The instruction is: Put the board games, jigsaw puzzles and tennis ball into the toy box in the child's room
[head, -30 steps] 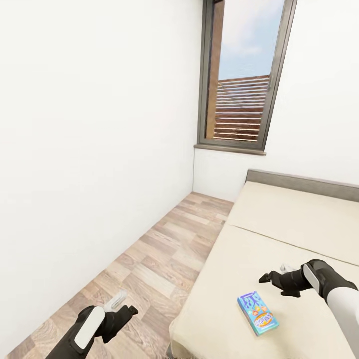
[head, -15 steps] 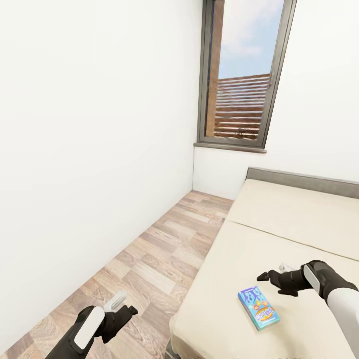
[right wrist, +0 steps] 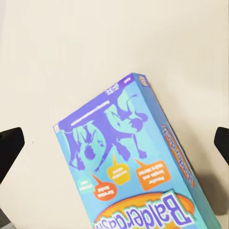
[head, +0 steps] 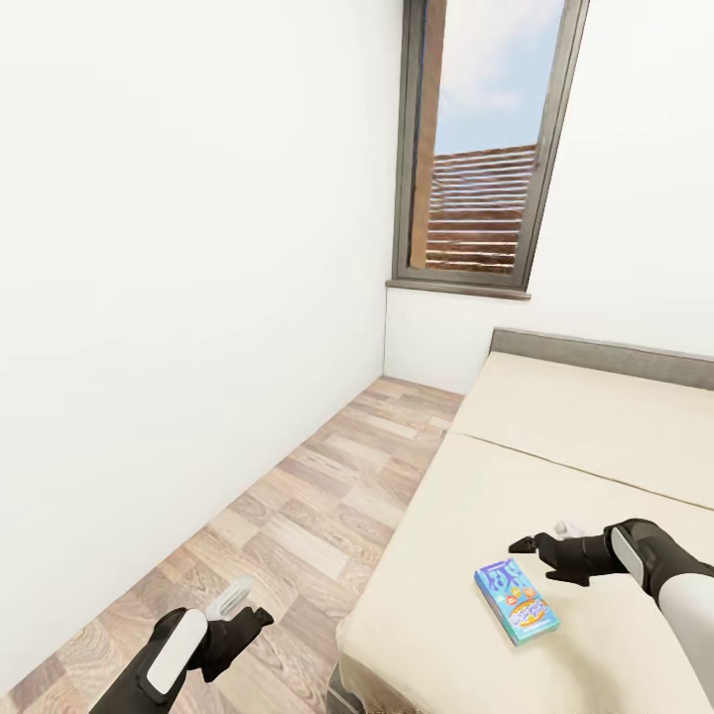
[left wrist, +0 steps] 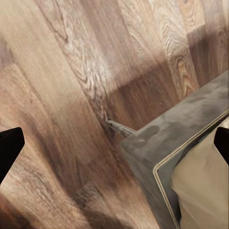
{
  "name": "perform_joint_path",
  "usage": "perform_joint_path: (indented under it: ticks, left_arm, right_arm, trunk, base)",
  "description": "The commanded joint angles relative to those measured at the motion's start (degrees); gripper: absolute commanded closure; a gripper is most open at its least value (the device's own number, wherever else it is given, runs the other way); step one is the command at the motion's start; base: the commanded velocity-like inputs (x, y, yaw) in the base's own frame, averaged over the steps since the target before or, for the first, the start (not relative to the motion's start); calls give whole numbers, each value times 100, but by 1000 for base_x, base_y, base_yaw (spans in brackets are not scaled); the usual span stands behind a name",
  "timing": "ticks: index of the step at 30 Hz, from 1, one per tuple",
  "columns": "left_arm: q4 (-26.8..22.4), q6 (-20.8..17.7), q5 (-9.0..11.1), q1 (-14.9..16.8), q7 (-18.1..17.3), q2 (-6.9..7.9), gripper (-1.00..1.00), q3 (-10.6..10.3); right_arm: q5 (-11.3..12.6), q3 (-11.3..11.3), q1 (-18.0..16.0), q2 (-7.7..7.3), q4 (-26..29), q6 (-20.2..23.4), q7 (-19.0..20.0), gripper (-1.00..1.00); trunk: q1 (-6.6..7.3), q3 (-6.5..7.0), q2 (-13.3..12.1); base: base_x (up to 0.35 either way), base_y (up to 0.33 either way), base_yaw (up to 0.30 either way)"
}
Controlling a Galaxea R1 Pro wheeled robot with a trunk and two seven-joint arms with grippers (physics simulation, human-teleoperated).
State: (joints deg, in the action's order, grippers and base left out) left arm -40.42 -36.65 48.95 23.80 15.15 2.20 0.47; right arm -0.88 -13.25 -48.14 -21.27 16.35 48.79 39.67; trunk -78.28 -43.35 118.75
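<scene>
1. With its fingers (right wrist: 10, 143) set wide apart and holding nothing, the right gripper (head: 526, 544) hovers just above the blue board game (head: 516, 602).
2. Box lies flat on the bed (head: 555, 446), near its foot edge.
3. Judgement: light, stiff cardboard, glossy, likely slippery; the soft mattress gives under pressure. Best hold: across the short width, on the long side edges.
4. Left gripper (head: 236, 603): fingers apart, empty, over the floor (head: 327, 476).
</scene>
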Motion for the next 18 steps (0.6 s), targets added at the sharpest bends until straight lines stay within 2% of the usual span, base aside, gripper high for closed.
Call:
perform_joint_path:
  ticks: [1, 10, 15, 18]
  left_arm:
    - [-10, -19, 62, 2, 49, 0, -100, 5]
    - [-10, -18, 56, 1, 49, 10, -100, 13]
    - [-10, -16, 61, -5, 47, 21, -100, 21]
    - [-10, 187, 62, -44, 44, 166, -100, 30]
  right_arm:
    - [-11, -29, -3, 1, -5, 41, 42, -100]
    - [9, -33, -2, -16, -17, 57, 74, -100]
    - [5, -23, -2, -117, -18, 78, 82, -100]
    - [2, -20, -2, -143, -18, 102, 91, -100]
  trunk:
    - [1, -6, 3]
    - [-197, -168, 364]
    - [-197, -168, 364]
    - [-197, -165, 364]
  base:
    - [0, 0, 0]
    - [0, 0, 0]
    - [0, 0, 0]
    - [0, 0, 74]
